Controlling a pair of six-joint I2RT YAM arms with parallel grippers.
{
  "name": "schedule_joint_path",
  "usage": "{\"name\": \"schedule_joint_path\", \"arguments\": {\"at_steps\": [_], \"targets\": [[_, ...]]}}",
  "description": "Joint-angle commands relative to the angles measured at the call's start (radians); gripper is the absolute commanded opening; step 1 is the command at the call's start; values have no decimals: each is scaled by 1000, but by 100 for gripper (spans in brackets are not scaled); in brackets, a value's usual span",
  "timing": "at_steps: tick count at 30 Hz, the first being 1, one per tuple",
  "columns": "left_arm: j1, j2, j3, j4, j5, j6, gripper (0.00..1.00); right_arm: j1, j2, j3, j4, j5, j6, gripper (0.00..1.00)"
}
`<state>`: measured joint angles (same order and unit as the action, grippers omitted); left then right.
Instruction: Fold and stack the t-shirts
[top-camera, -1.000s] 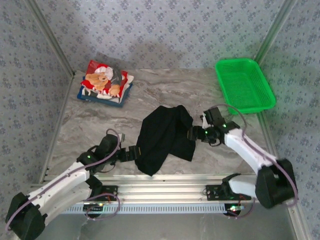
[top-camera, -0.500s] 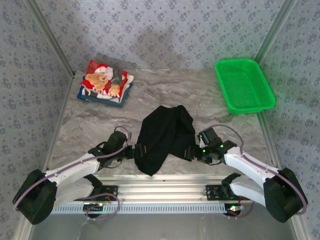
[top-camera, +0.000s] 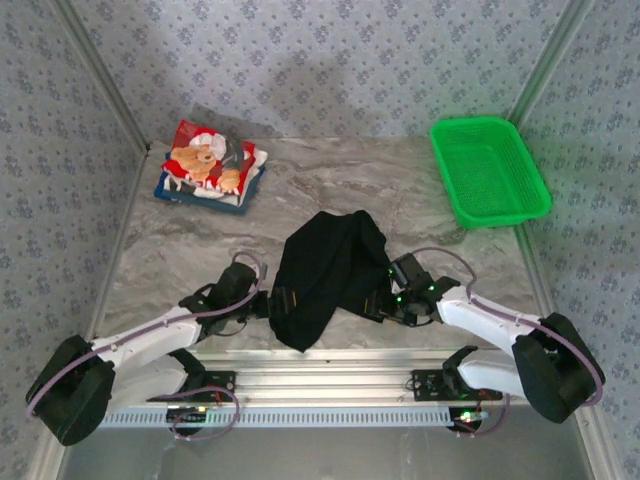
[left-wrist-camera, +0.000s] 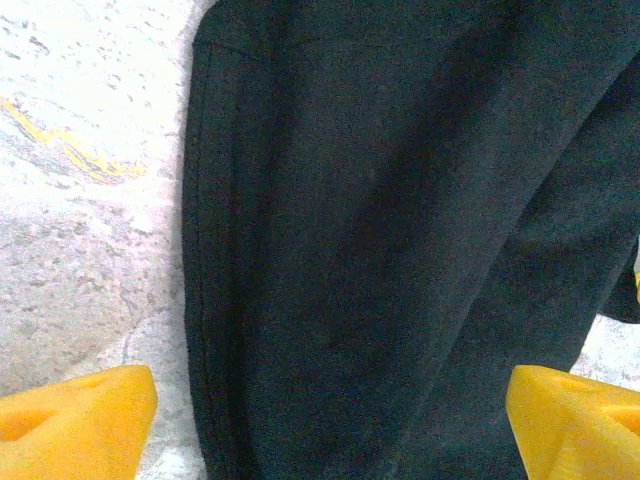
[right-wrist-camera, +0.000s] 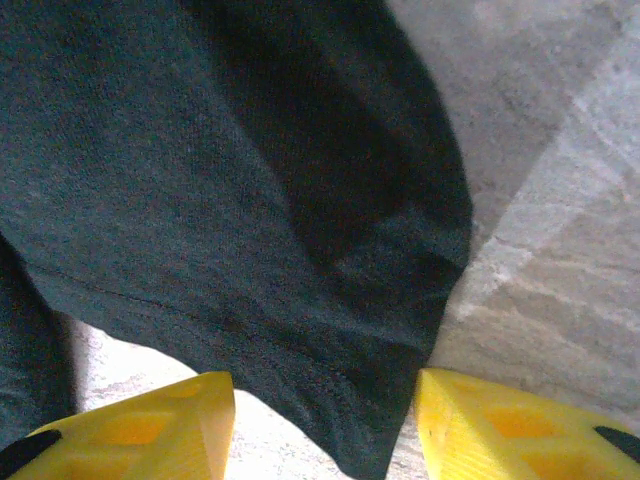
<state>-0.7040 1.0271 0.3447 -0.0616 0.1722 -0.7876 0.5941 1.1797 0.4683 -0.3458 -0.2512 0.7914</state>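
Note:
The black t-shirt (top-camera: 325, 275) lies crumpled in the middle of the table. My left gripper (top-camera: 272, 303) is at its left hem, jaws wide open. In the left wrist view the yellow fingertips (left-wrist-camera: 75, 420) straddle the dark cloth (left-wrist-camera: 380, 230) and its stitched edge. My right gripper (top-camera: 378, 300) is at the shirt's right side, open. Its yellow fingers (right-wrist-camera: 520, 430) stand on either side of a hemmed corner of the cloth (right-wrist-camera: 230, 190). At the back left, the folded red-and-white teddy-bear t-shirt (top-camera: 208, 160) rests on the folded dark blue one (top-camera: 190, 196).
A green mesh basket (top-camera: 490, 170) stands at the back right corner. The marble-patterned table (top-camera: 330, 180) is bounded by patterned walls at the left, back and right. A metal rail with both arm bases runs along the near edge.
My right arm has swung down and left to the black shirt's right edge, and its jaws have narrowed. My left gripper has slid right up to the shirt's left hem.

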Motion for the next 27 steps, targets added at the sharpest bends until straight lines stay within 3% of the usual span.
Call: {"name": "schedule_joint_path", "arguments": {"at_steps": [1, 3, 8, 13, 19, 27], "targets": [[-21, -28, 7, -1, -3, -8, 90, 19, 29, 17, -3, 17, 11, 50], [-39, -42, 11, -22, -21, -6, 90, 19, 47, 23, 2, 25, 10, 45], [-98, -113, 35, -131, -94, 5, 89, 9, 110, 44, 51, 35, 4, 19], [-211, -152, 73, -242, -194, 13, 89, 8, 72, 87, 44, 64, -9, 0], [-244, -39, 82, -189, -231, 13, 89, -26, -64, 190, -100, 69, -69, 0], [-242, 236, 154, -54, -250, -8, 89, -119, -265, 323, -337, 22, -130, 0]]}}
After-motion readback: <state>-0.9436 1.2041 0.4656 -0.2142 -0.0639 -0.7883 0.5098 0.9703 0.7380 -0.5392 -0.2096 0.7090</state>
